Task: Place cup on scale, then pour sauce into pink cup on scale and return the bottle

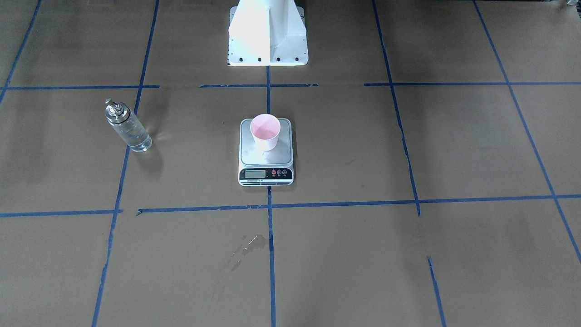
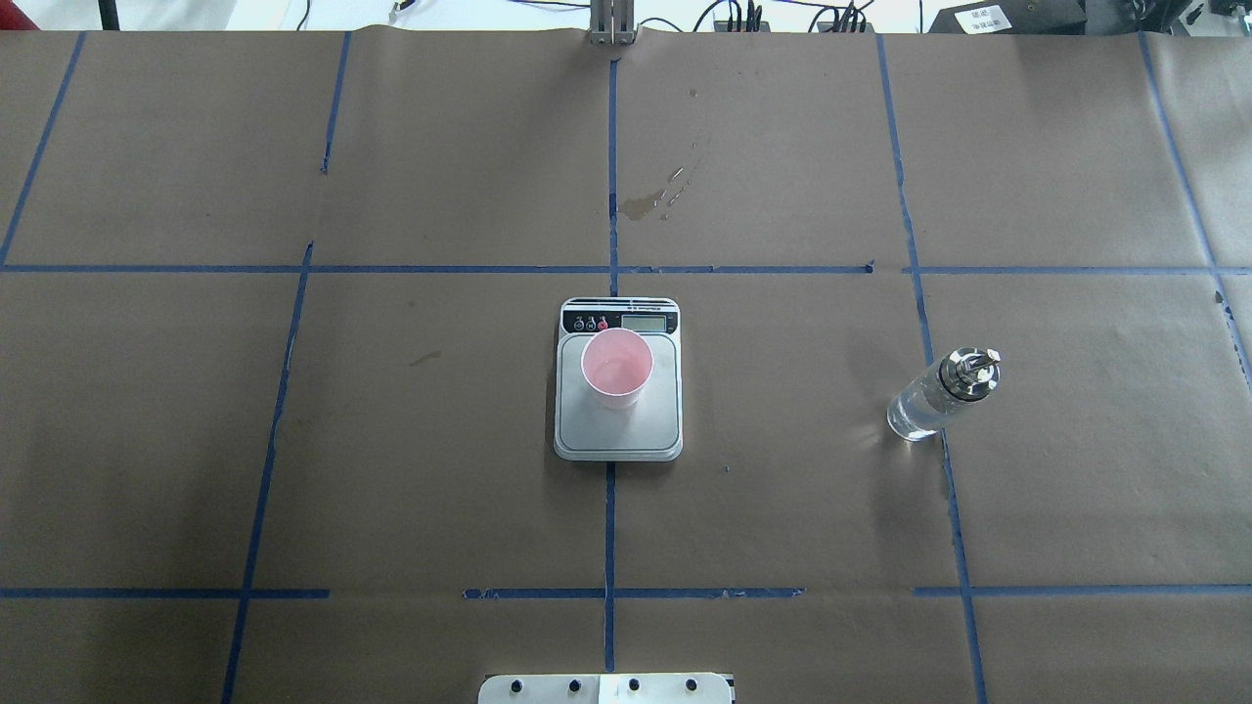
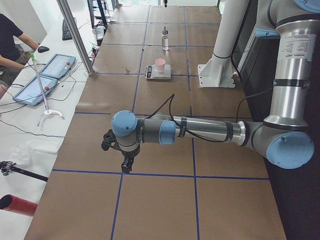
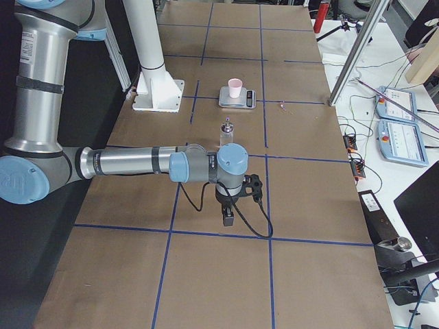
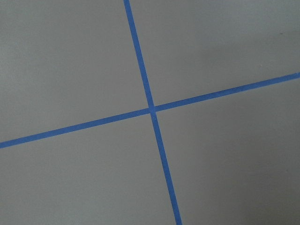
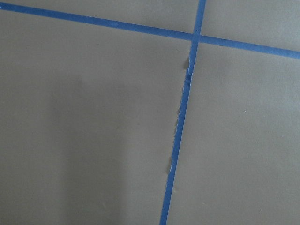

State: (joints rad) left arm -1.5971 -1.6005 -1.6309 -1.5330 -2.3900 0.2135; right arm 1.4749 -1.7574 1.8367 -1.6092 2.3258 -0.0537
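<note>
Grasping comes next, I judge: right hand [image 4: 228,219], whether spread I cannot tell, takes slim clear glass bottle [image 2: 921,404] mid-body, upright.

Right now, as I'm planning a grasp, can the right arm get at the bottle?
Probably yes. The bottle stands alone on the table on the robot's right, well apart from the cup and scale, and nothing lies between it and the right end effector.

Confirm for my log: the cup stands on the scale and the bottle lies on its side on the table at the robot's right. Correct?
No: the bottle stands upright, not on its side, as the exterior right view shows. Otherwise right: cup on the scale, bottle on the table at the robot's right.
</note>
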